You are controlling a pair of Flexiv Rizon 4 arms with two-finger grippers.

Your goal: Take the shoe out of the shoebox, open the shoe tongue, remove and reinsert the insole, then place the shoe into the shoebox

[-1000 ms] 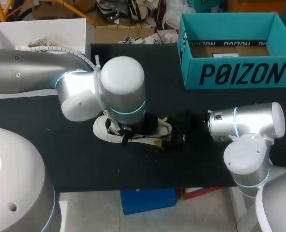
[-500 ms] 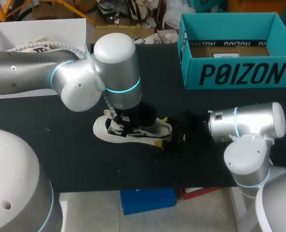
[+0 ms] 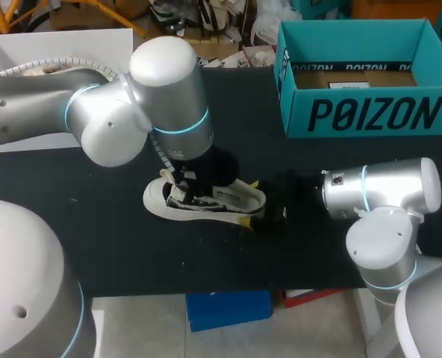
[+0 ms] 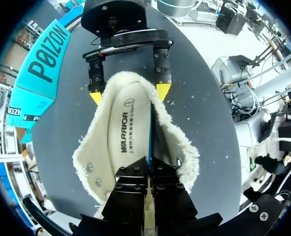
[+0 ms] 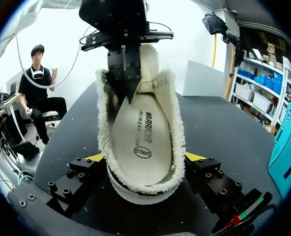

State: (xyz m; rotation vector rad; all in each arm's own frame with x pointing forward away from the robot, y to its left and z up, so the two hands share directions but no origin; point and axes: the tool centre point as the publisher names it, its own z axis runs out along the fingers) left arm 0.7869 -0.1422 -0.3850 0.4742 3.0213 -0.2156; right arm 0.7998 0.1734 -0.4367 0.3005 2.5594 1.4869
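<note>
The left gripper (image 4: 148,172), fingers closed on the front end of the smooth cream insole (image 4: 133,128), stands over the white fleece-lined shoe (image 3: 206,200) resting mid-way across the matte black table (image 3: 94,246), its rounded heel clamped between the fingers of the right gripper (image 5: 144,158), well apart from the teal cardboard shoebox (image 3: 370,112).

Black matte surface (image 3: 131,246) is seen in all views, lit evenly from above. Small white specks (image 4: 181,104) are scattered over it, clearest in the left wrist view. A faint grey sheen is shown on it in the wrist views.
</note>
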